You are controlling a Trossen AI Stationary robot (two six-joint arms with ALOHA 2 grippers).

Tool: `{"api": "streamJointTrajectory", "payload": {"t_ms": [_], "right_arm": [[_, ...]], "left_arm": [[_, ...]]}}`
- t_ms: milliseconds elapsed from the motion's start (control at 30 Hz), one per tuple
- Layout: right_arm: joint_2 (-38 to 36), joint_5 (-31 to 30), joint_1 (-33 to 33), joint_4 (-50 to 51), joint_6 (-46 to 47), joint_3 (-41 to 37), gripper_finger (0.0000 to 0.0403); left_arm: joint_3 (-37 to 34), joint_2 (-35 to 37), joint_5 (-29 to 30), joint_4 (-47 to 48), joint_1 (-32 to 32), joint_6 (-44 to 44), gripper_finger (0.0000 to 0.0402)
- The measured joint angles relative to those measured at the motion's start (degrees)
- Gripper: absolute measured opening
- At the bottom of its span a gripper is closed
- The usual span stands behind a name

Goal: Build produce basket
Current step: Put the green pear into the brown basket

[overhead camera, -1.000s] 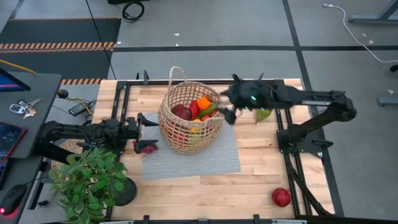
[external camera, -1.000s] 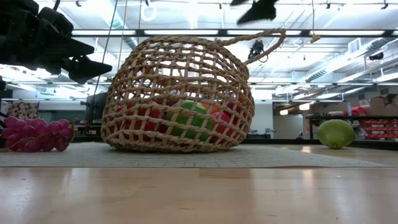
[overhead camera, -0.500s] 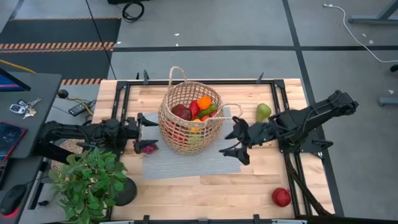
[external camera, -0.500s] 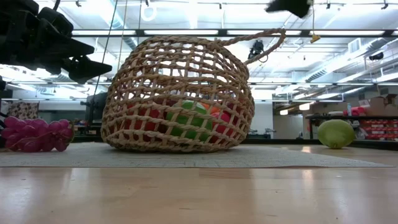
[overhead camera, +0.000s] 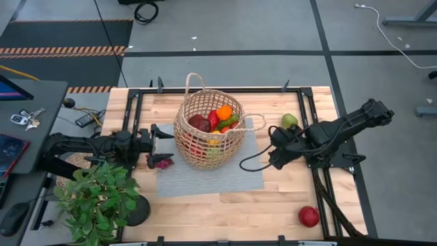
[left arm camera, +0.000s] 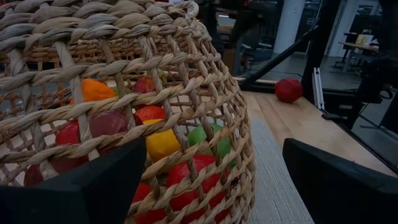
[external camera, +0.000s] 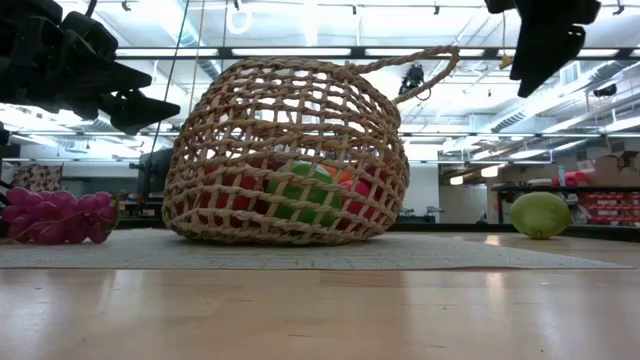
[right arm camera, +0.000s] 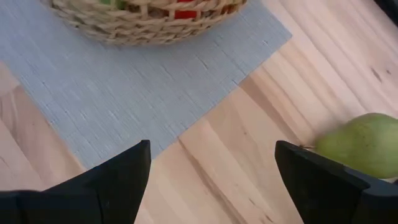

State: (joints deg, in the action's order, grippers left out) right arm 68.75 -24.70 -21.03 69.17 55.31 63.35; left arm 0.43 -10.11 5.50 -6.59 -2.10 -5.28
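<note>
The woven basket stands on its base on a grey mat, and holds produce: red, orange, yellow and green pieces. A green pear lies on the wood to the right of the basket. A red apple lies at the near right corner. Purple grapes lie at the mat's left edge. My left gripper waits open and level beside the basket's left wall. My right gripper hangs open in the air, slanting down, between the mat's right edge and the pear. It holds nothing.
A potted plant stands at the near left corner. Black frame rails run along the table's sides. A side desk with keys stands beyond the left edge. Bare wood lies near of the mat.
My right gripper has left the space above the basket's right rim. It has gone toward the near and right edges and sunk lower, tipping to point more steeply down. It now hangs beside the mat's right edge. The basket and fruit have not moved.
</note>
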Motion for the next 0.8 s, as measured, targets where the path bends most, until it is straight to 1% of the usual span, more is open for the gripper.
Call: {"api": "streamJointTrajectory", "payload": {"t_ms": [133, 233, 400, 500, 633, 800], "right_arm": [[-1.5, -1.0, 3.4, 0.3, -2.3, -0.1, 0.0346], [-3.8, -0.9, 6.1, -1.9, -4.3, -2.2, 0.0346], [-10.2, 1.2, 11.8, -11.0, -6.5, -11.1, 0.0346], [-12.9, 3.2, 16.3, -14.1, -6.0, -15.8, 0.0346], [-13.6, 5.3, 22.8, -14.6, -6.0, -18.7, 0.0346], [-12.2, 6.2, 30.5, -16.0, -9.2, -19.1, 0.0346]], "left_arm": [[0.0, 0.0, 0.0, 0.0, 0.0, 0.0, 0.0386], [0.0, 0.0, 0.0, 0.0, 0.0, 0.0, 0.0386], [0.0, 0.0, 0.0, 0.0, 0.0, 0.0, 0.0386], [0.0, 0.0, 0.0, 0.0, 0.0, 0.0, 0.0386], [0.0, 0.0, 0.0, 0.0, 0.0, 0.0, 0.0386], [0.0, 0.0, 0.0, 0.0, 0.0, 0.0, 0.0386]]}}
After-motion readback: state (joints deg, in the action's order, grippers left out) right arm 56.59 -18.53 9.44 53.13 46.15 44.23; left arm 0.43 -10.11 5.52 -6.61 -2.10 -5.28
